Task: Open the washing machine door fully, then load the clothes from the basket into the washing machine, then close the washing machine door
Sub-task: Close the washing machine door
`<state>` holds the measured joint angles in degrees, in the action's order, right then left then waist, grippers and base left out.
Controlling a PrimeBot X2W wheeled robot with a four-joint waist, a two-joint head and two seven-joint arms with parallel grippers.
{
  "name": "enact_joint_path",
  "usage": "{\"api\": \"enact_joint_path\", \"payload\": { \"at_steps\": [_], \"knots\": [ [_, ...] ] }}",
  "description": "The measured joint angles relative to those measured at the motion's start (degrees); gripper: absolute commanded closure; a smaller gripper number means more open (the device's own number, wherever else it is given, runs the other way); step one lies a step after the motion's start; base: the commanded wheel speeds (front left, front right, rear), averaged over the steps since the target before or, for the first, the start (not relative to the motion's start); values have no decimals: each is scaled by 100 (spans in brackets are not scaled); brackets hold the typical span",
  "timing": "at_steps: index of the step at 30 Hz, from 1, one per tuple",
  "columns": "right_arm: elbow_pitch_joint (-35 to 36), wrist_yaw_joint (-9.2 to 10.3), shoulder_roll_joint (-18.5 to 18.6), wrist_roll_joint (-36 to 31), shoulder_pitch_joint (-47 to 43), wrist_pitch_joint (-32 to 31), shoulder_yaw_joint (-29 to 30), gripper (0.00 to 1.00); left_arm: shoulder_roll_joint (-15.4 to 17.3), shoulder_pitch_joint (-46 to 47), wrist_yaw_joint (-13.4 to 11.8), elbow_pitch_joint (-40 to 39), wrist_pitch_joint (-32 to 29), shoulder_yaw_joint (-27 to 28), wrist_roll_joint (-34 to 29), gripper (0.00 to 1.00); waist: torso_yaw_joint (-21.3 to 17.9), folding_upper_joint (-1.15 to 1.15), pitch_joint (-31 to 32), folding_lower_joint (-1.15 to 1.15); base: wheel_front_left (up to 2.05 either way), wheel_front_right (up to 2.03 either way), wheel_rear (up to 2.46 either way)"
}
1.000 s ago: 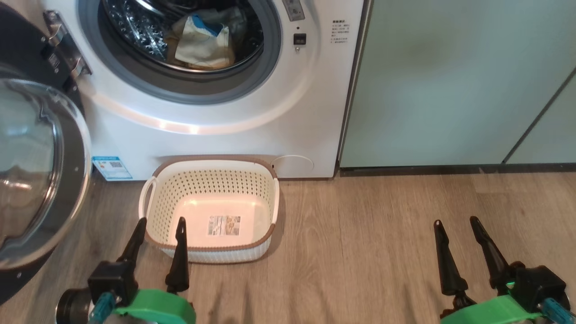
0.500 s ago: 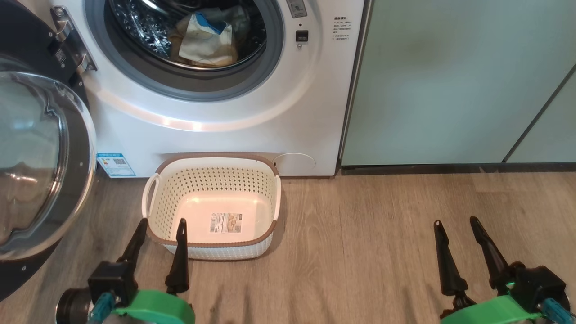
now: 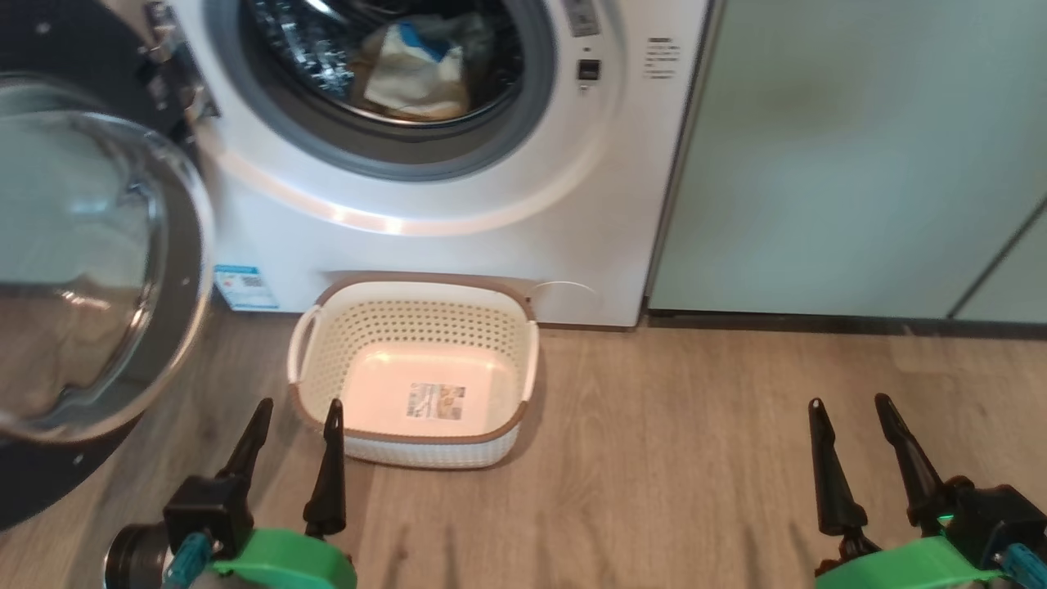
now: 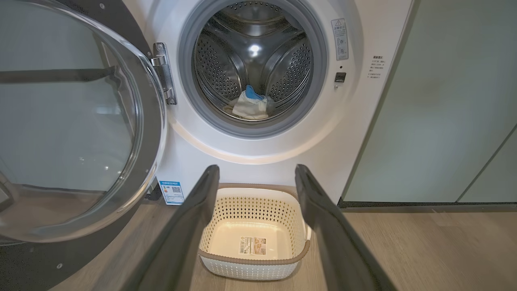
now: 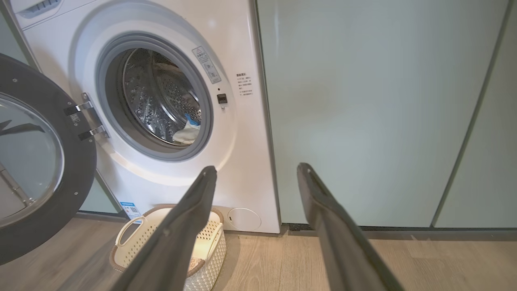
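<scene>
1. The door (image 3: pixel 90 262) of the washing machine (image 3: pixel 458 245) stands swung wide open at the left.
2. The clothes (image 3: pixel 417 74), pale yellow with a blue piece, lie inside the steel drum (image 4: pixel 250 48).
3. The basket (image 3: pixel 425 327) sits on the wooden floor (image 3: pixel 654 458) just in front of the machine, its bottom label (image 3: pixel 436 401) showing.
4. The left end effector (image 3: pixel 299 402) hovers by the basket's near left corner, fingers spread, gripping nothing.
5. The right end effector (image 3: pixel 848 399) hangs over the floor before the green cabinet (image 3: pixel 859 147), well apart from the basket, likewise spread and holding nothing.
</scene>
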<state>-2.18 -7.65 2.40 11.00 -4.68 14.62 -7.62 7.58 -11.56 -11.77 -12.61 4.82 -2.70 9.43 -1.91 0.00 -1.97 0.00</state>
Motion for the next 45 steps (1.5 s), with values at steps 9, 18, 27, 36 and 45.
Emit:
{"api": "enact_joint_path", "payload": {
  "at_steps": [9,18,27,36,45],
  "knots": [
    [62,0,-1,-79,-100,-10,38,0,11,2,-25,3,30,-58,0,0,647,0,-21,0,0,0,0],
    [104,0,-3,-136,-101,-79,27,0,10,-3,-100,5,81,-88,26,0,1678,0,-8,0,0,0,0],
    [100,0,-3,-134,-99,-86,-44,0,12,-5,-110,4,82,-90,33,0,2392,0,22,0,0,0,0],
    [87,0,-3,-133,-99,-85,-119,0,12,-8,-153,-20,81,-100,34,0,2670,0,47,0,0,0,0],
    [76,0,-3,-134,-92,-86,-176,0,11,-8,-183,-24,82,-102,91,100,2667,0,5,0,0,0,0]
  ]
}}
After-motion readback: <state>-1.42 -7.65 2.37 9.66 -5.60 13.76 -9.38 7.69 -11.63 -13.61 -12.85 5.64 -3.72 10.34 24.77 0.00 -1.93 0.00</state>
